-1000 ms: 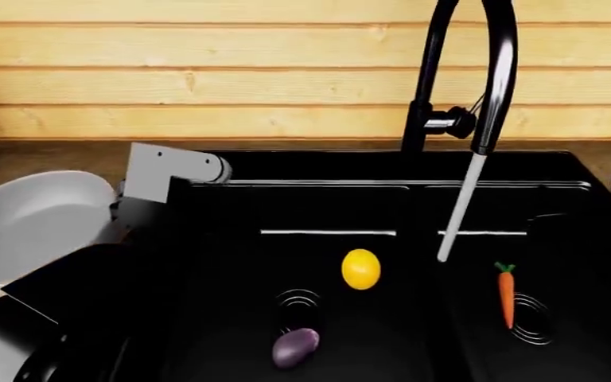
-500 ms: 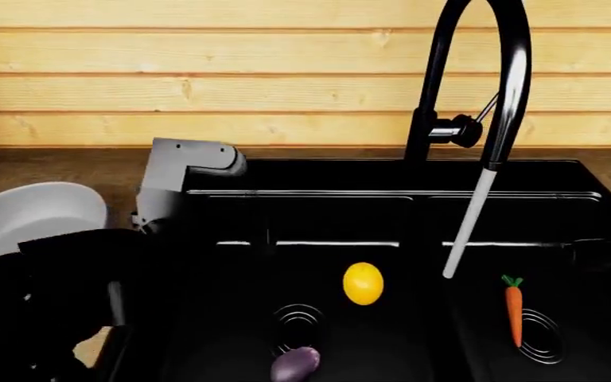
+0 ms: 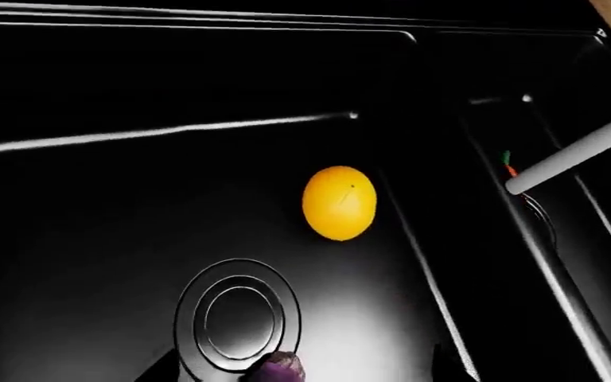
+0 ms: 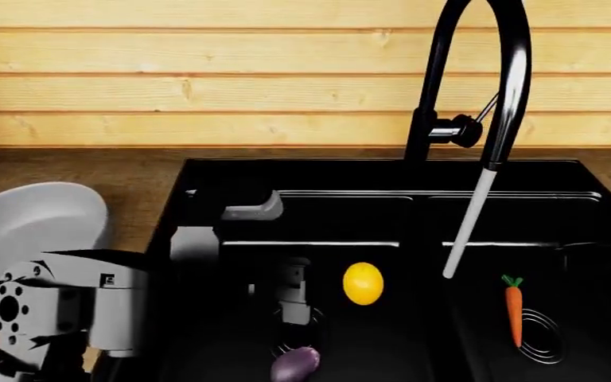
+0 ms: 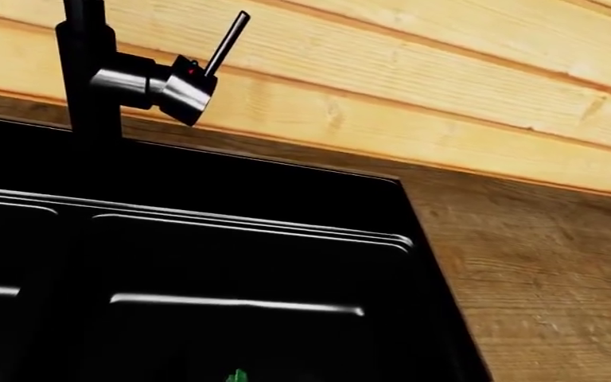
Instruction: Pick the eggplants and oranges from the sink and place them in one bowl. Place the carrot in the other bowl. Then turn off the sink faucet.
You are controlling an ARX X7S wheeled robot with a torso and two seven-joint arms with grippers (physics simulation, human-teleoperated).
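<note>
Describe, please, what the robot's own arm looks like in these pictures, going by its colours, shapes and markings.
Mostly the left arm shows, in the head view: pale grey boxy link covers with angular black gaps, and a round grey flange ringed with small dark bolt holes. A black link runs on to a light grey bracket and the slim grey left pincer. No cables or lettering are visible. The right arm is just a dark shape at the right edge.
</note>
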